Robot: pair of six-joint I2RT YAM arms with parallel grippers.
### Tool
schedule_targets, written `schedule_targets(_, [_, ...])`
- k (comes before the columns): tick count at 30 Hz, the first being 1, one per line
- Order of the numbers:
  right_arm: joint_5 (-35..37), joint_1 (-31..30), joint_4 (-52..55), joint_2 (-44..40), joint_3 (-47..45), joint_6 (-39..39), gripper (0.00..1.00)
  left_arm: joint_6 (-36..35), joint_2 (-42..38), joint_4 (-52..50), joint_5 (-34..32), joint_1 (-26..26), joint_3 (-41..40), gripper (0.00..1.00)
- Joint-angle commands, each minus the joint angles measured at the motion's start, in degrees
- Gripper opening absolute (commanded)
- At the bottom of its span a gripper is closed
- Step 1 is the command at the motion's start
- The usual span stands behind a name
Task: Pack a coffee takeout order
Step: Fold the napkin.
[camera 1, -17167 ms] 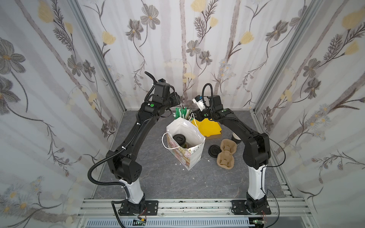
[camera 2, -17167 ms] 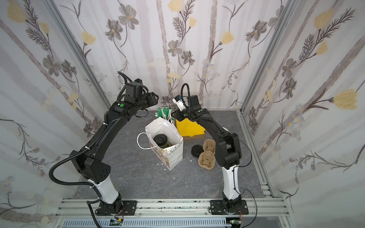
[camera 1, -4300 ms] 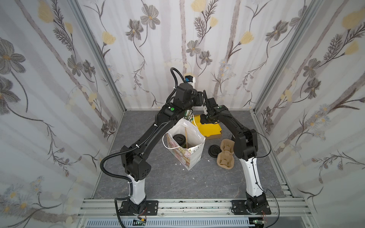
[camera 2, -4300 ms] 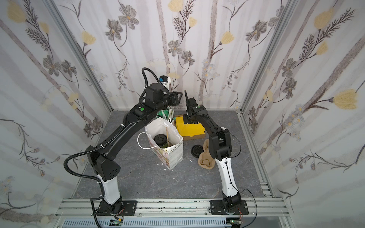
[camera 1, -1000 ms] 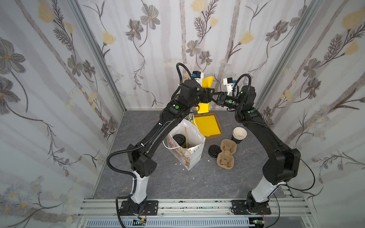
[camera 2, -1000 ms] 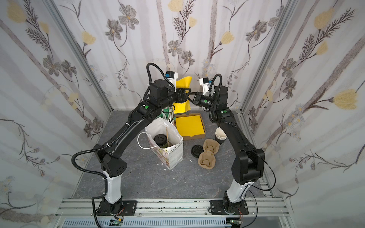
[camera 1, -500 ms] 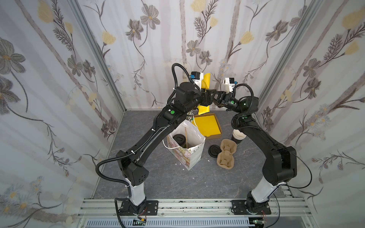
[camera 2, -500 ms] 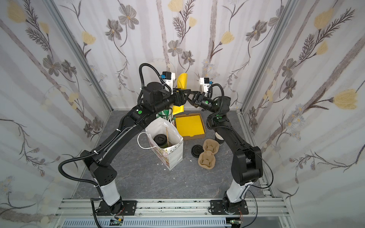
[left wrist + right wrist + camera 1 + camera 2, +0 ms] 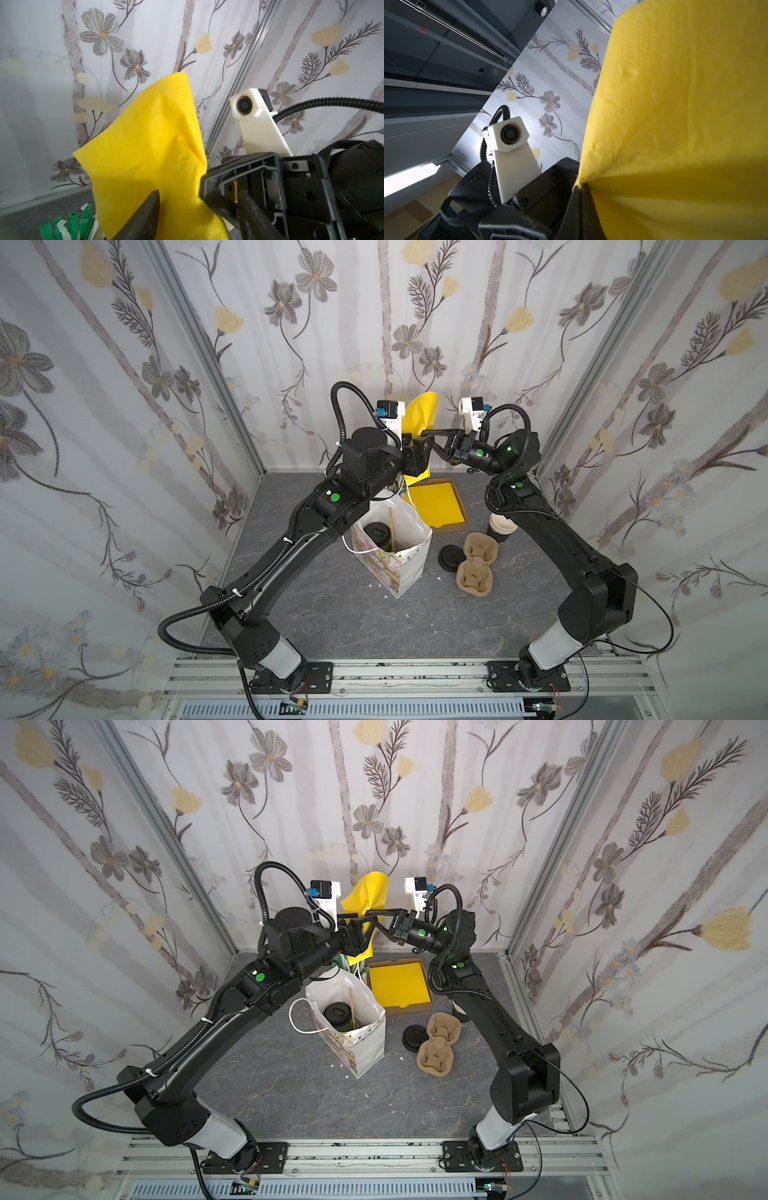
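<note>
Mid-handover, the yellow napkin (image 9: 420, 414) is held high above the paper bag (image 9: 409, 568), pinched in the closed right gripper (image 9: 581, 187) and straddled by the half-open left gripper (image 9: 197, 199), whose closing is likely needed next.

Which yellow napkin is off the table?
The napkin clamped in the right pincer, raised near the back wall; the other napkins lie flat in the cardboard box.
</note>
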State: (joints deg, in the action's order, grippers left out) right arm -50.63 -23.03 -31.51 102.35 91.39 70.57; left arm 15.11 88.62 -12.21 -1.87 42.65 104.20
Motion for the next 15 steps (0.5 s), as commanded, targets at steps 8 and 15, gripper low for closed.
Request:
schedule_targets(8, [8.4, -5.65, 8.42, 0.3, 4.71, -2.12, 0.0, -0.33, -9.48, -4.18, -7.71, -0.03, -9.72, 0.6])
schedule_targets(15, [9.07, -6.7, 16.78, 1.85, 10.31, -5.64, 0.0, -4.15, -15.52, -2.93, -5.59, -0.03, -14.7, 0.61])
